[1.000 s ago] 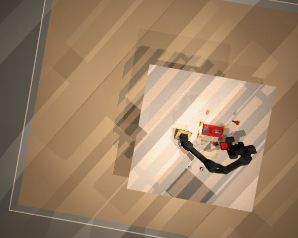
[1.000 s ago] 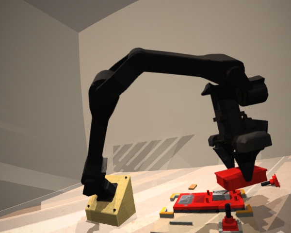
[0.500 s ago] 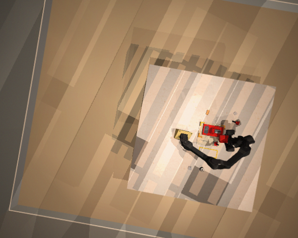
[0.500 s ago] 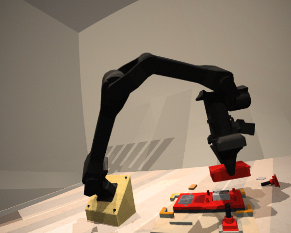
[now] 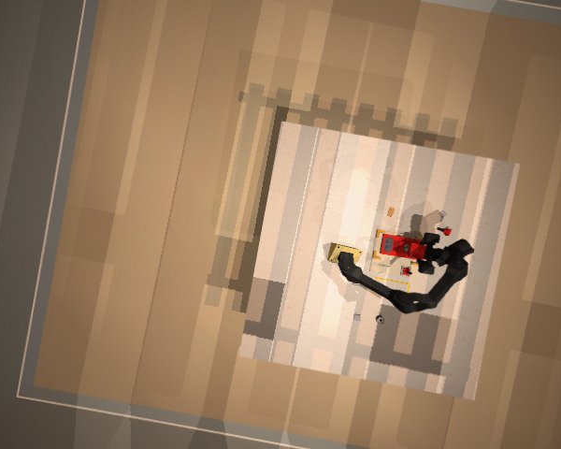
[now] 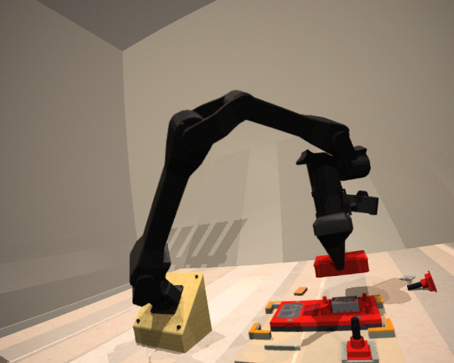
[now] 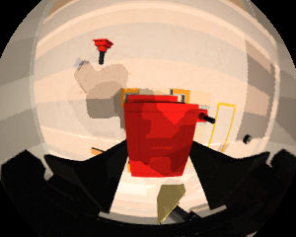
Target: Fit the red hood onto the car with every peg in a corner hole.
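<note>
The red hood point(image 5: 417, 250) point(image 6: 356, 264) point(image 7: 158, 125) is held in the air, roof up, above the engine end of the chassis, with a clear gap below. It looks slightly tilted in the exterior view. My gripper point(image 5: 427, 252) point(image 6: 338, 267) point(image 7: 159, 142) is shut on its two sides. The red chassis point(image 5: 391, 245) point(image 6: 311, 307) point(image 7: 153, 99) sits between the jig's orange-topped corners point(image 6: 259, 331) point(image 5: 380, 234). The grey engine block point(image 6: 345, 305) point(image 5: 406, 247) stands on the deck. Pegs show beside it in the exterior view. The hood's underside holes are hidden; in the wrist view it covers most of the chassis.
A red piece with a black stem point(image 5: 406, 270) point(image 6: 358, 347) point(image 7: 202, 117) stands upright beside the chassis. A similar piece point(image 5: 446, 231) point(image 6: 427, 282) point(image 7: 103, 44) lies beyond the engine end. An orange block point(image 5: 390, 211) point(image 6: 300, 290) lies on the far side.
</note>
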You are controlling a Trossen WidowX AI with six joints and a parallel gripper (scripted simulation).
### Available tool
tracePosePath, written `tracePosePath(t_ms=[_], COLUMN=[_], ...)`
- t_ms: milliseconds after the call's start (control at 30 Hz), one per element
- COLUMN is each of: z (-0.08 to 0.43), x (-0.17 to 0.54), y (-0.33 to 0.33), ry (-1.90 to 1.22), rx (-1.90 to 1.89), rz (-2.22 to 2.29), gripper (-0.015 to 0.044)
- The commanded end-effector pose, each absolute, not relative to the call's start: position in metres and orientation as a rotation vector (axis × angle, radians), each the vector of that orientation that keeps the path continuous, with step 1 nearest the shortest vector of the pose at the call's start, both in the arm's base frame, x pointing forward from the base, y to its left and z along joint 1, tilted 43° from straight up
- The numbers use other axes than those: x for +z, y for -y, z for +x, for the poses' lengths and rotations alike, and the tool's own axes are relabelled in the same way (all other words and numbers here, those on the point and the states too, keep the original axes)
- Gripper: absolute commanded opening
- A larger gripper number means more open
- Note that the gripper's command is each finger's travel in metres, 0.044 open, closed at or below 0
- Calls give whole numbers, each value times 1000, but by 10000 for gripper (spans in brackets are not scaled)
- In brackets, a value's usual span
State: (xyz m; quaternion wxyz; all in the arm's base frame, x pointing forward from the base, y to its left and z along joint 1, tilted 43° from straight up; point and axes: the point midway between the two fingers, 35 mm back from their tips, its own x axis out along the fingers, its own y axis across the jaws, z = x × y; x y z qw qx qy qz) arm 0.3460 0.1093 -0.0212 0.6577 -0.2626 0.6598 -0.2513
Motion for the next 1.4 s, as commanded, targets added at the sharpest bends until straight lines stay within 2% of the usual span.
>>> tracePosePath(t_ms=[0, 533, 1367], z=[343, 341, 344], x=[-27, -64, -66], y=[-108, -75, -76], ry=[-1503, -1502, -1502], rx=[-584, -586, -586], rz=[-588, -589, -589], gripper=[0, 0, 0])
